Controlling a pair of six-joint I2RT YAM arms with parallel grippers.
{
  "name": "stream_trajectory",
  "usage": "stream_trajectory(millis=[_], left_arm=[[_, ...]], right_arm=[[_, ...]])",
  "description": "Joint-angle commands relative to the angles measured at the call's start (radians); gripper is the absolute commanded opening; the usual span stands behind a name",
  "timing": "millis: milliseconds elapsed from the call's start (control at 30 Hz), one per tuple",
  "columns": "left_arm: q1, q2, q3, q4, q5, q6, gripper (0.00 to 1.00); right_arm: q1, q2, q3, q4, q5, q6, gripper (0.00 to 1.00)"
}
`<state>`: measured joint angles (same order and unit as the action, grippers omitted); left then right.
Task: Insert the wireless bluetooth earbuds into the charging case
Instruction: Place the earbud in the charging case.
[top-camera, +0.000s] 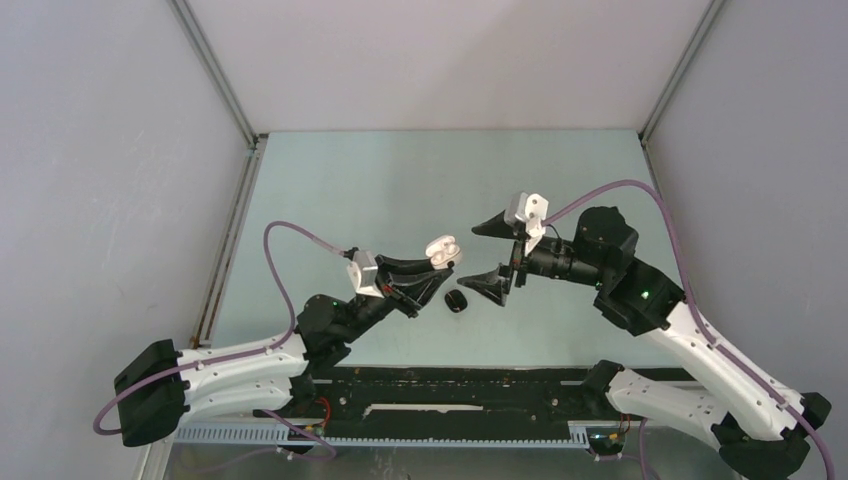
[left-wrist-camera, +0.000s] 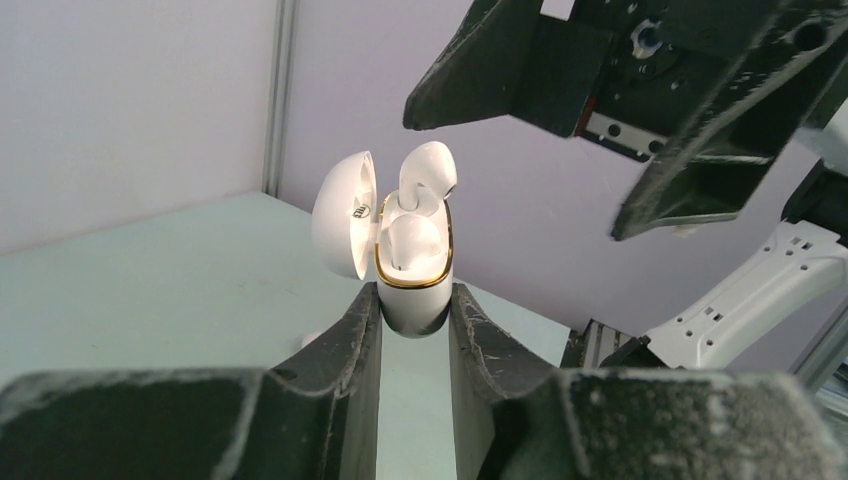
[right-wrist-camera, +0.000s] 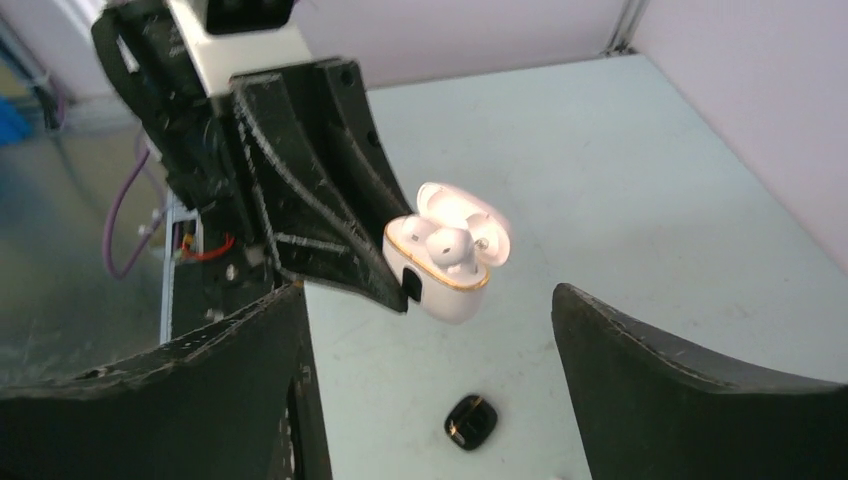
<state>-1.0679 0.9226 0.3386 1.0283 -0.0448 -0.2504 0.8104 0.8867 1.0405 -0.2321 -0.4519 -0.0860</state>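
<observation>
Above mid-table, between the arms, your L gripper (left-wrist-camera: 415, 305) is clamped tight on the lower body of the white charging case (right-wrist-camera: 447, 290). The lid is flipped back and the case is held off the table (top-camera: 400, 180). Your R gripper (top-camera: 468, 258) sits just beside it w/ jaws spread wide & nothing in them.

Two white earbuds show in the case. One (left-wrist-camera: 410, 240) looks seated low in its well. The other (left-wrist-camera: 428, 170) stands proud, head above the gold rim, so prob. not fully home. A small black piece (right-wrist-camera: 470, 421) lies on the table below the case; can't tell if it's a bud or another case.

Watch-outs, as I judge them:
- Proud bud is loose. Tilt the case, or bump it w/ a finger, & it could tip out and drop to the table.
- Press it down off-axis & the case may pivot in the L grip, since only its base is pinched.
- Come in too high & you may clip the open lid, which could snap it onto the bud's head.
- Push w/ a wide fingertip & you could disturb the seated bud too.
</observation>
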Motion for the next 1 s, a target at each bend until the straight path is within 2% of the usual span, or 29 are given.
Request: stream_trajectory(millis=[0, 133, 267, 600, 767, 967], left_arm=[[-0.004, -0.014, -0.003, -0.036, 0.037, 0.068, 0.0], [-0.004, -0.023, 0.008, -0.113, 0.141, 0.123, 0.0], [-0.004, -0.034, 0.033, -0.234, 0.211, 0.199, 0.0], [-0.035, 0.009, 0.088, -0.343, 0.298, 0.295, 0.0], [-0.047, 0.02, 0.1, -0.355, 0.31, 0.304, 0.0], [-0.062, 0.017, 0.114, -0.393, 0.321, 0.313, 0.0]], right_arm=[[-0.082, -0.006, 0.097, -0.315, -0.227, -0.12, 0.98], [-0.215, 0.048, 0.19, -0.601, -0.378, -0.228, 0.99], [-0.308, 0.085, 0.245, -0.795, -0.48, -0.438, 0.96], [-0.34, 0.111, 0.21, -0.764, -0.471, -0.411, 0.98], [-0.33, 0.149, 0.185, -0.726, -0.459, -0.378, 0.98], [-0.3, 0.182, 0.179, -0.723, -0.417, -0.415, 0.99]])
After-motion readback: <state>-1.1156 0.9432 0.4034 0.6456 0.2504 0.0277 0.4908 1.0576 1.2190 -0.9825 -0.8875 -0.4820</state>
